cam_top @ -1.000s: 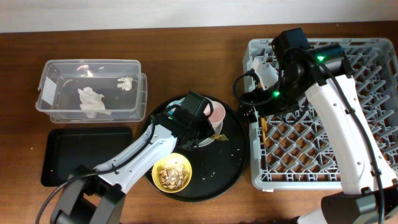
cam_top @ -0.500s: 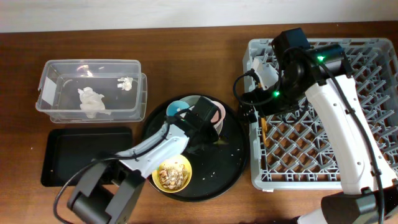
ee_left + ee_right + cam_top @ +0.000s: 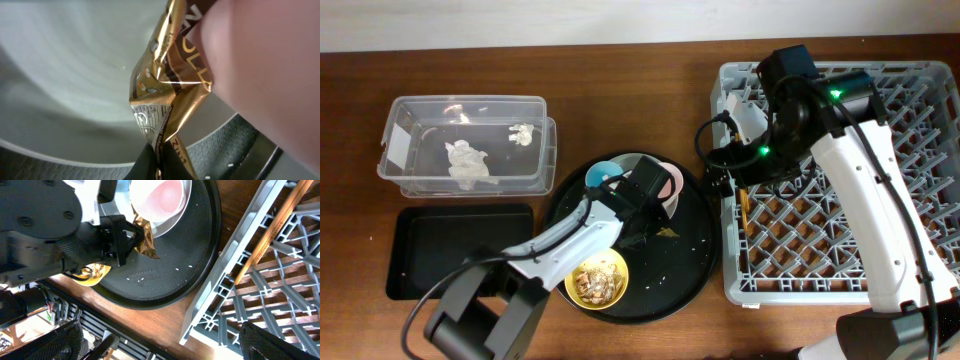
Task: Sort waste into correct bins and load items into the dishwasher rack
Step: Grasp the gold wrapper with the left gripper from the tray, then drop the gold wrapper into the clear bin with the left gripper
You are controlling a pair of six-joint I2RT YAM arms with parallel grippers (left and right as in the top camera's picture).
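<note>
The left claw (image 3: 125,239) is pressed together on the lower tip of the gold-brown foil wrapper (image 3: 165,95). The wrapper sticks out from the fingers, crinkled, with small print on one face. It hangs at the rim of the grey plate (image 3: 65,65), just beside the pink cup (image 3: 162,195) that sits on that plate, above the round black tray (image 3: 195,265). Whether it touches the plate cannot be told. A yellow bowl (image 3: 572,290) of food scraps (image 3: 595,282) stands on the same tray, beside the left arm. The right claw (image 3: 165,342) is spread wide and holds nothing. It is over the left edge of the dishwasher rack (image 3: 930,120), well apart from the wrapper. A thin gold utensil (image 3: 272,227) lies in the rack.
</note>
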